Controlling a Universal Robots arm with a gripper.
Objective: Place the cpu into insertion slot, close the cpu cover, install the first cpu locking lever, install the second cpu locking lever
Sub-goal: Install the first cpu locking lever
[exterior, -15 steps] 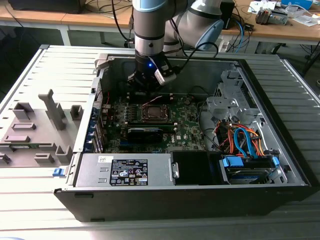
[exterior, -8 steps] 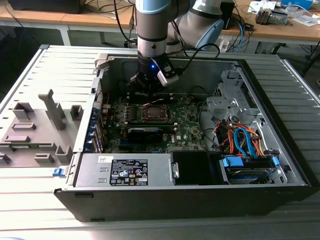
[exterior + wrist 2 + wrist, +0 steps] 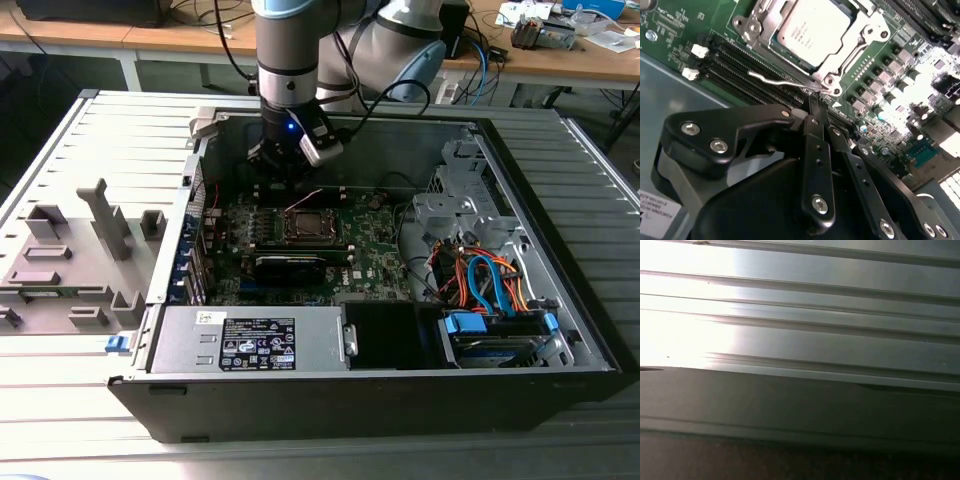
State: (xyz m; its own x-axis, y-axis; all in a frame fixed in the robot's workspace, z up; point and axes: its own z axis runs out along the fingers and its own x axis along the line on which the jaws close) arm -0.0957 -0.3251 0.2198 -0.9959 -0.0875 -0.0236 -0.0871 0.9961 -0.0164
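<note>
The open computer case [image 3: 560, 330] lies on a ribbed grey tabletop [image 3: 90, 150], its walls rising all round the green board [image 3: 370, 255]. The slot [image 3: 310, 226] sits near the middle of the board, with room above it but crowded sides: memory rows [image 3: 740, 67] run along one edge, a black card [image 3: 290, 268] lies just beside it toward the camera in the exterior view, and a drive cage [image 3: 455, 215] with orange and blue cables [image 3: 490, 280] stands on the exterior view's right. A grey power supply [image 3: 250, 340] fills the near wall.

In the second wrist view the cpu [image 3: 812, 27] lies flat in the slot, its silver top showing through the cut-out of the cover [image 3: 855, 42], which lies down around it. A thin wire lever [image 3: 785, 82] slants up from the cover's corner, its free end out over the memory rows.

The arm [image 3: 290, 60] comes straight down from above, behind the slot in the exterior view, just inside the rear wall. The hand [image 3: 812, 107] points at the lever's edge of the socket. Its black fingers [image 3: 816, 150] look pressed together with nothing between them, the tip just short of the lever. The first wrist view shows ribbed grey metal at close range.
</note>
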